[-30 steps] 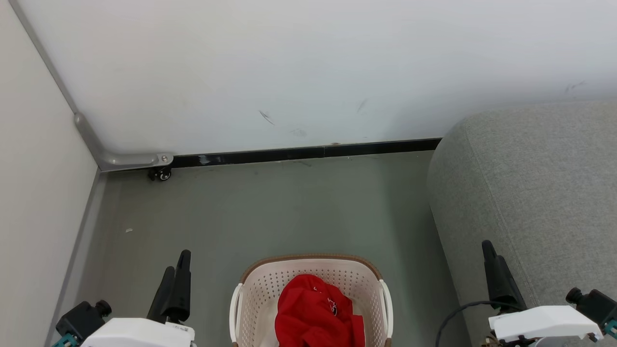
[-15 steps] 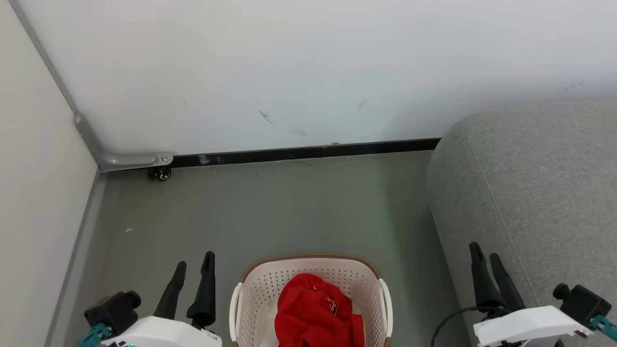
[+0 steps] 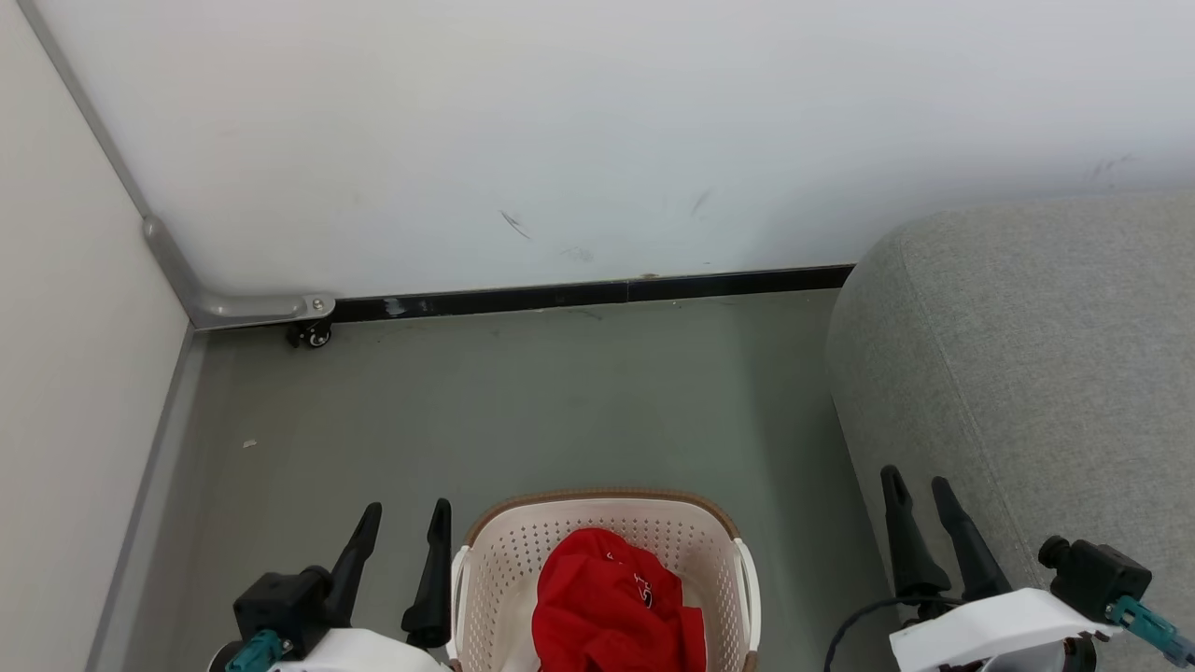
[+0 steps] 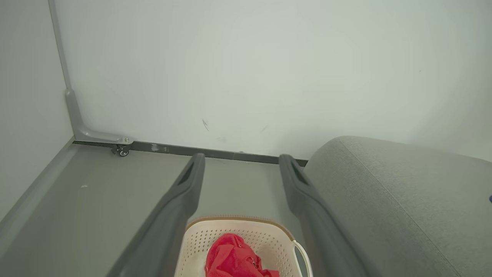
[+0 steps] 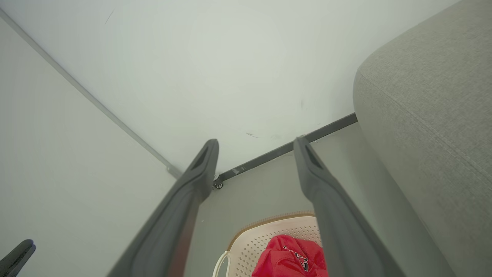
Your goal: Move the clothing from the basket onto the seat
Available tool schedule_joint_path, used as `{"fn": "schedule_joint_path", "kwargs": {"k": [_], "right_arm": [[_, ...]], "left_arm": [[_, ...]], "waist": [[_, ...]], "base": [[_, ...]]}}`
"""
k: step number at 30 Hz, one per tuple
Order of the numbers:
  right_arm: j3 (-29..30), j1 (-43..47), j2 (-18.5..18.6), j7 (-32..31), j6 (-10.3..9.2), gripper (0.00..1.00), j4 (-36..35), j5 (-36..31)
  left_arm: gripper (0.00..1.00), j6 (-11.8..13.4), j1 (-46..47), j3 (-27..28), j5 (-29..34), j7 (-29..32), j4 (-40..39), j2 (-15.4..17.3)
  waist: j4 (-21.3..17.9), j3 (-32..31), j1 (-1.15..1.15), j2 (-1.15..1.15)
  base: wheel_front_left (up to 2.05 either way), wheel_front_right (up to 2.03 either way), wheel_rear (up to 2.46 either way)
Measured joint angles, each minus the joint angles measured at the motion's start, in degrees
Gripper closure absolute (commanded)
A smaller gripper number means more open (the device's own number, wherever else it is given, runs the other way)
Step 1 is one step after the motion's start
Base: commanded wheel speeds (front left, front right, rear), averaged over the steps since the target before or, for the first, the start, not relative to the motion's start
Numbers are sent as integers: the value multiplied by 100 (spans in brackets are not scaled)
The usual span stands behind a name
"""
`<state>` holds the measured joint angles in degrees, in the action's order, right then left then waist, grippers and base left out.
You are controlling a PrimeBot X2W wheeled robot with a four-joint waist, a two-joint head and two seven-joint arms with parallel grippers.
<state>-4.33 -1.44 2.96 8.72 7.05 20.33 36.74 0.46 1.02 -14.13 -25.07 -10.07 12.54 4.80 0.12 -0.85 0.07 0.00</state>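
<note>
The left gripper [image 3: 407,510] and right gripper [image 3: 915,480] hover wide open, empty, flanking the basket [image 3: 597,497] where the clothing [image 3: 611,607] lies bunched; the seat [image 3: 1027,355] stands alongside. A deep pinch into the heap's crown should lift it cleanly.

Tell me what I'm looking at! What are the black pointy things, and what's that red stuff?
This is a robot with two arms. One picture comes from a camera on its head, looking down. The black pointy things are its grippers, like hands with two fingers each: the left gripper and the right gripper. Both are open and hold nothing. The other two pictures come from cameras on its wrists, peering out between the fingers. The red stuff is clothing, bunched up in a white basket on the floor. The grey thing on the right is a soft seat. The robot's job is to move the clothing onto the seat; it has not begun lifting yet.
</note>
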Motion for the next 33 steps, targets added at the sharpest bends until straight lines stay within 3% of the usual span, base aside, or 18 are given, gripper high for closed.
{"fn": "schedule_joint_path", "kwargs": {"k": [20, 33], "right_arm": [[-165, -5, -7, 382, 1, 0, 67, -1529], [-92, -7, -8, 423, 1, 0, 73, -1651]], "left_arm": [[0, 580, 1, -314, 1760, -414, 313, 4], [0, 719, 20, -187, 1694, -415, 444, -82]], "waist": [[-9, 0, -3, 0], [-31, 1, -4, 0]], "base": [[0, 0, 0], [0, 0, 0]]}}
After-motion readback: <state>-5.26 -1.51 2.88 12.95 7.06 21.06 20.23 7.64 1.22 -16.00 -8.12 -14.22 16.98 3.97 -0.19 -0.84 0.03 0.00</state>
